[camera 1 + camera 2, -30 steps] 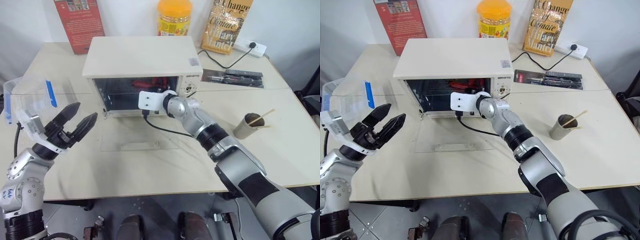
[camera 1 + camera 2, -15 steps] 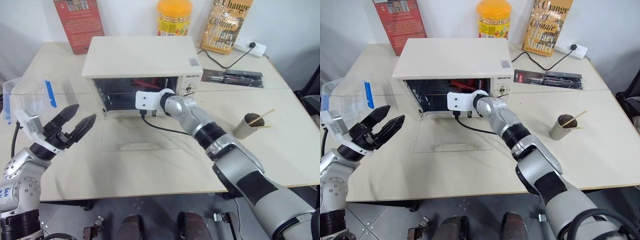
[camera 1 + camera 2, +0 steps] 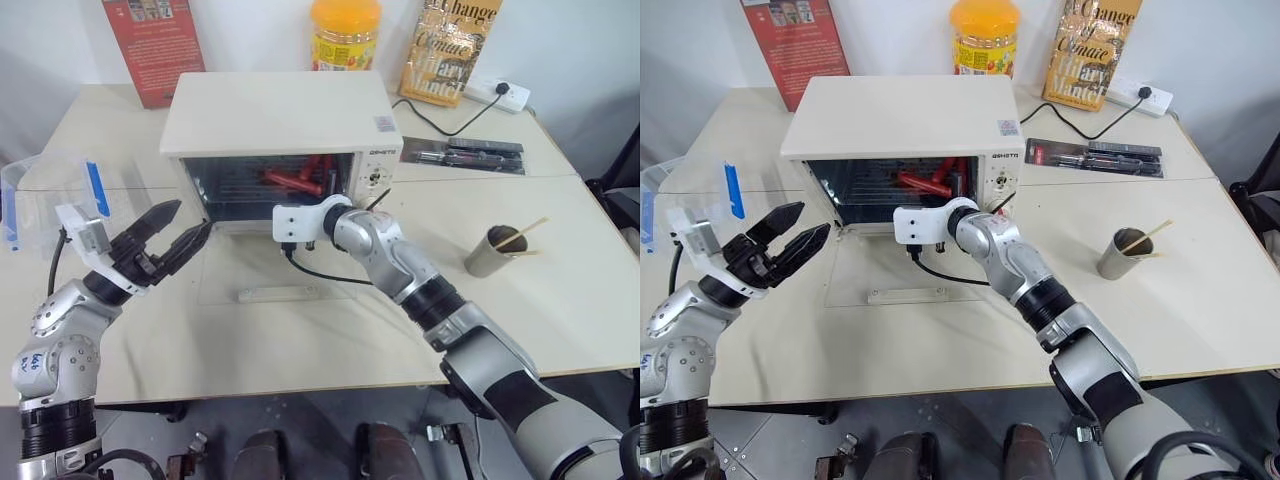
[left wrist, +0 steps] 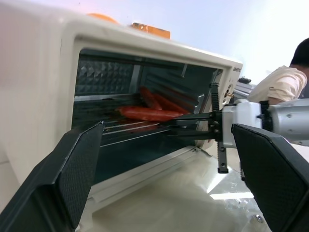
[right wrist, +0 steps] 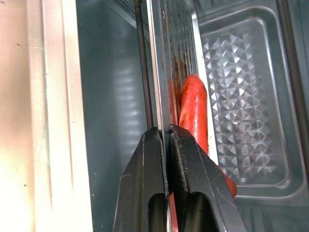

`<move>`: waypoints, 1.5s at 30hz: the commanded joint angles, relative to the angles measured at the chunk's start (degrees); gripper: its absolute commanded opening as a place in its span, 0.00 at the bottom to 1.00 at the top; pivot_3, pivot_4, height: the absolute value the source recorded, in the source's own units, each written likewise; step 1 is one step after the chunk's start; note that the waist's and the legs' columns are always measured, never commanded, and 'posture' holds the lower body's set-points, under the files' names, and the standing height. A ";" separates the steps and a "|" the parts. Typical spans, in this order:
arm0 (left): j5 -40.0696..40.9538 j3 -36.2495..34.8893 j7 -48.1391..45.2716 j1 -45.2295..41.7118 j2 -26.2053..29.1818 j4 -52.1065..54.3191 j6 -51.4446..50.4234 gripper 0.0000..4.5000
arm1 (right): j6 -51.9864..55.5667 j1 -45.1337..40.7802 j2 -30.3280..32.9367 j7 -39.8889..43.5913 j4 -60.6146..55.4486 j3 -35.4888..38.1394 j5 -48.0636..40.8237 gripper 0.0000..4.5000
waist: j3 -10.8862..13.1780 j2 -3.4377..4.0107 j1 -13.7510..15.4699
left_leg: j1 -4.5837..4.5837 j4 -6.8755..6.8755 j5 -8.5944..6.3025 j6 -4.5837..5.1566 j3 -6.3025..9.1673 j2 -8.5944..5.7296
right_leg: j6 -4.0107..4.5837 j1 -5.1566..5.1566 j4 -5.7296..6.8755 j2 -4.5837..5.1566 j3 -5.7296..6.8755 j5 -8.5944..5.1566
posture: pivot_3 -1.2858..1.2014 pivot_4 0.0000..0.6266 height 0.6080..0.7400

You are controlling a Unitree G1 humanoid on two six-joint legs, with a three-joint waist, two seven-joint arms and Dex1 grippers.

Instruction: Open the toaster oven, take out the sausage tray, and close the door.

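My right gripper point(image 5: 166, 133) pinches the sausage tray point(image 5: 161, 72) rim inside the toaster oven point(image 3: 275, 110); my left gripper point(image 3: 172, 232) gapes wide, near-left.

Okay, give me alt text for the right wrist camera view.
Right gripper jaws pinched shut on the front rim of the sausage tray inside the toaster oven. A red sausage lies on the tray just behind the jaws.

The toaster oven point(image 3: 280, 125) stands on the table point(image 3: 560, 300) with the door point(image 3: 285, 272) lying flat before it. Inside sits the sausage tray point(image 5: 166, 92) with sausages point(image 4: 147, 113). A bottle point(image 3: 346, 34) stands behind the oven, a cup point(image 3: 488, 252) to its right.
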State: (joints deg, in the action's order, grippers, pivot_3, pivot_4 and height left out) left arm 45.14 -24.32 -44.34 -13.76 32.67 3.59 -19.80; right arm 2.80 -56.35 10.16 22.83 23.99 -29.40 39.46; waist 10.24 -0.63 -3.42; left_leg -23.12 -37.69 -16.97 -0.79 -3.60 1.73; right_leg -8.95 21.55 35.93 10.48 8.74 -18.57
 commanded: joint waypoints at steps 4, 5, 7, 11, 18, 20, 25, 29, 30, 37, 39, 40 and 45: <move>-0.36 -1.54 -1.64 -0.97 1.10 -0.72 1.10 1.00 | -1.93 5.01 2.56 -0.43 -14.14 -0.28 2.77 0.00 | 0.00 -0.01 0.16 | 0.00 0.00 0.00 0.00 0.00 0.00 | 0.00 0.00 -0.01 0.00 0.00 0.00 | 0.52 0.24 1.00; -0.35 -1.75 -1.79 -1.03 1.27 -0.97 1.04 1.00 | -2.18 5.76 3.00 -0.34 -15.34 -0.28 3.15 0.00 | 0.00 0.00 0.19 | 0.00 0.00 0.00 0.00 0.00 0.00 | 0.00 0.00 -0.02 0.00 0.00 0.00 | 0.52 0.24 1.00; -0.30 -2.23 -2.12 -1.00 1.69 -1.44 0.96 1.00 | -2.39 7.49 3.82 0.10 -18.20 -0.21 3.57 0.00 | 0.00 0.00 0.19 | 0.00 -0.01 0.00 0.00 -0.02 0.00 | 0.00 0.00 -0.02 0.00 0.00 0.00 | 0.52 0.24 1.00; 0.09 -3.05 -2.49 -0.73 2.52 -1.96 0.73 1.00 | -2.09 10.33 4.55 1.59 -22.49 0.27 3.30 0.00 | 0.00 -0.01 0.24 | 0.00 -0.01 0.00 0.00 -0.02 0.00 | 0.00 0.00 -0.03 0.01 -0.01 0.00 | 0.52 0.24 1.00; -0.24 -4.99 -2.97 -0.14 3.69 -3.19 0.85 1.00 | -1.79 14.23 6.36 6.11 -30.41 1.34 1.95 0.00 | 0.00 -0.01 0.25 | 0.00 -0.02 0.00 0.00 -0.03 0.00 | 0.00 0.00 -0.04 0.01 0.00 0.00 | 0.52 0.24 1.00; -0.20 -5.40 -3.30 -0.24 3.94 -3.76 0.83 1.00 | -1.75 14.99 6.86 7.27 -32.32 1.57 1.67 0.00 | 0.00 -0.01 0.26 | 0.00 -0.03 0.00 0.00 -0.03 0.00 | 0.00 0.00 -0.03 0.00 0.00 0.00 | 0.52 0.24 1.00; -0.43 -5.94 -3.53 0.02 4.31 -4.46 0.74 1.00 | -2.14 18.27 8.23 9.61 -37.34 2.21 0.63 0.00 | 0.00 -0.02 0.40 | 0.00 -0.03 0.00 0.00 -0.03 0.00 | 0.00 0.00 -0.04 0.01 0.00 0.00 | 0.52 0.24 1.00; -0.38 -6.11 -3.41 0.47 4.34 -4.59 0.38 1.00 | -2.75 21.00 9.18 10.09 -39.98 2.63 0.55 0.00 | 0.00 -0.02 0.45 | 0.00 -0.03 0.00 0.00 -0.03 0.00 | 0.00 -0.01 -0.04 0.01 0.00 0.00 | 0.52 0.24 1.00; -0.29 -6.11 -3.40 0.68 4.32 -4.51 0.13 1.00 | -3.09 21.81 9.67 10.09 -40.66 2.75 0.54 0.00 | 0.00 -0.02 0.44 | 0.00 -0.03 0.00 0.00 -0.04 0.00 | 0.00 -0.01 -0.04 0.01 0.00 0.00 | 0.52 0.24 1.00; 0.00 -6.16 -3.07 2.46 4.24 -3.22 -1.01 1.00 | -5.20 25.55 12.49 10.75 -44.31 3.40 -0.17 0.00 | -0.01 -0.03 0.74 | 0.00 -0.08 0.00 0.00 -0.04 0.00 | 0.00 -0.02 -0.03 0.01 -0.01 0.00 | 0.52 0.24 1.00; 1.14 -6.63 -2.52 3.72 4.19 -1.84 -2.75 1.00 | -6.23 26.64 13.53 11.10 -45.29 3.68 -0.77 0.00 | -0.01 -0.03 0.80 | 0.00 -0.08 0.00 0.00 -0.05 0.00 | 0.00 -0.03 -0.04 0.01 -0.02 0.00 | 0.52 0.24 1.00; 1.87 -6.97 -2.11 4.38 4.10 -0.94 -3.57 1.00 | -6.87 27.12 14.15 11.29 -45.78 3.83 -1.07 0.00 | -0.01 -0.03 0.88 | 0.01 -0.08 0.00 0.00 -0.06 0.00 | 0.00 -0.02 -0.04 0.01 -0.02 0.00 | 0.52 0.24 1.00; 4.43 -7.05 1.83 7.60 4.81 3.67 -10.26 1.00 | -10.12 28.37 16.29 11.89 -46.97 4.79 -2.75 0.00 | -0.01 -0.04 1.48 | 0.01 -0.15 0.00 0.00 -0.05 0.01 | 0.00 -0.04 -0.04 0.01 -0.04 0.00 | 0.52 0.24 1.00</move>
State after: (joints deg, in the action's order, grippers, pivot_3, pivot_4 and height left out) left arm 48.09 -29.61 -43.82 -6.87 36.52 4.18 -28.55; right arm -5.33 -27.95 26.30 35.03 -19.18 -26.49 38.06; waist 10.23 -0.67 -1.95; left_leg -23.11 -37.85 -16.97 -0.78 -3.66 1.74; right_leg -8.95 21.51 35.89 10.49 8.68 -18.57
